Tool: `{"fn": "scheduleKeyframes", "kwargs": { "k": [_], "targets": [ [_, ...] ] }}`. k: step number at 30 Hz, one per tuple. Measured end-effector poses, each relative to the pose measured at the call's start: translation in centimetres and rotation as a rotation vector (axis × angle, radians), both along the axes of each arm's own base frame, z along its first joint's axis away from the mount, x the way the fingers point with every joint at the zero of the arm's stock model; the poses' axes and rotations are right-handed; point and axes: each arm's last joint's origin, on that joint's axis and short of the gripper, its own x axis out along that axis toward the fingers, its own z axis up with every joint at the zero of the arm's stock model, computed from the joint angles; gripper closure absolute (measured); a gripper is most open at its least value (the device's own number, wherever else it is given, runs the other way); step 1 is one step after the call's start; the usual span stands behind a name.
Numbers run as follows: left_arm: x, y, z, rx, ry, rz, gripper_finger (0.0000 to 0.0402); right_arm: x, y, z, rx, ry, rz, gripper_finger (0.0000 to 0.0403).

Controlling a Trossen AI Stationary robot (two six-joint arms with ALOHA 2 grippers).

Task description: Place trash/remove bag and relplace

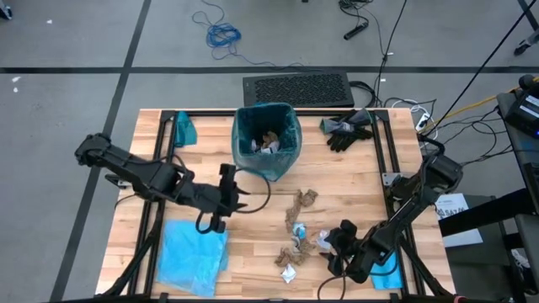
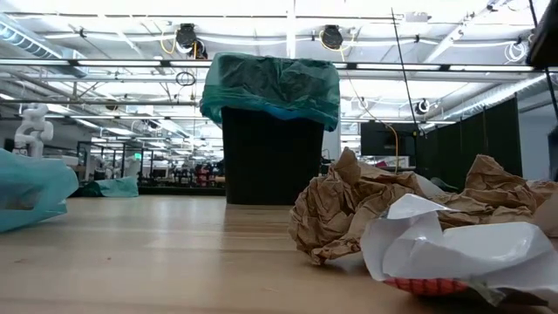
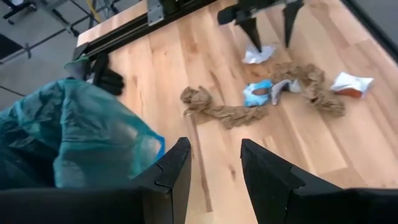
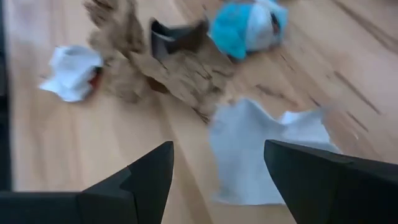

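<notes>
The right gripper [image 1: 331,244] hangs low over the trash [image 1: 299,240] with its fingers [image 4: 140,180] spread wide and empty, a white wrapper [image 4: 264,152] lying between them on the surface [image 1: 354,185]. The left gripper [image 1: 242,194] sits just beside the bin, fingers [image 3: 177,171] parted with nothing between them. The teal bag [image 1: 268,139] lines the bin, scraps inside partly hidden. In the low view, neither gripper shows; brown paper [image 2: 349,205] blocks much.
</notes>
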Motion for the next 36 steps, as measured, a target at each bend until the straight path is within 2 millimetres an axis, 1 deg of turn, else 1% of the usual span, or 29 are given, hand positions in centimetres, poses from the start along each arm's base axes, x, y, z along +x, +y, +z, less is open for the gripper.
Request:
{"fn": "scheduleKeyframes", "kwargs": {
  "k": [3,5,7,9,10,11,15,17,19,21,23,26,30,32,36],
  "targets": [
    [-0.3,-0.6,0.0,-0.003,-0.005,-0.007,0.0265,0.1,-0.2,-1.2,-0.008,0.025,-0.067,0.0176],
    [-0.4,-1.0,0.0,-0.005,-0.005,-0.019,0.0265,0.2,-0.2,-1.6,-0.008,0.013,-0.103,0.0209],
    [-0.5,-1.3,0.0,-0.018,-0.008,-0.020,0.0265,0.3,-0.3,-1.8,-0.019,-0.014,-0.137,0.0264],
    [-0.6,-1.4,0.0,-0.022,-0.006,-0.023,0.0265,0.3,-0.4,-1.8,-0.030,-0.033,-0.151,0.0338],
    [-0.7,-1.6,0.0,-0.024,-0.006,-0.026,0.0265,0.3,-0.4,-1.7,-0.040,-0.045,-0.150,0.0369],
    [-0.8,-1.7,0.0,-0.031,-0.006,-0.025,0.0265,0.3,-0.4,-1.5,-0.044,-0.054,-0.149,0.0385],
    [-1.1,-2.2,-0.1,-0.031,0.000,-0.032,0.0265,0.5,-0.4,-0.1,-0.061,-0.133,-0.166,0.0399],
    [-1.4,-2.4,-0.2,-0.028,0.010,-0.014,0.0265,0.7,-0.4,1.4,-0.088,-0.197,-0.156,0.0401],
    [-1.6,-2.6,-0.3,-0.036,0.015,0.000,0.0265,1.1,-0.8,3.1,-0.134,-0.262,-0.151,0.0402],
    [-1.8,-2.9,-0.4,-0.049,0.022,0.004,0.0265,1.8,-1.5,5.1,-0.198,-0.307,-0.142,0.0402],
    [-1.9,-3.1,-0.7,-0.055,0.024,-0.002,0.0265,2.7,-2.8,7.2,-0.273,-0.332,-0.131,0.0403],
    [-2.1,-3.5,-0.9,-0.071,0.030,-0.001,0.0265,4.4,-5.4,10.5,-0.373,-0.342,-0.115,0.0403],
    [-2.3,-4.1,-1.6,-0.074,0.046,-0.011,0.0265,6.3,-9.5,15.2,-0.484,-0.352,-0.093,0.0403],
    [-2.3,-4.4,-2.2,-0.078,0.041,-0.020,0.0265,7.2,-11.5,17.6,-0.510,-0.387,-0.072,0.0403],
    [-2.3,-4.5,-3.1,-0.073,0.050,-0.022,0.0265,8.8,-15.8,21.8,-0.547,-0.466,-0.025,0.0403]
  ]
}}
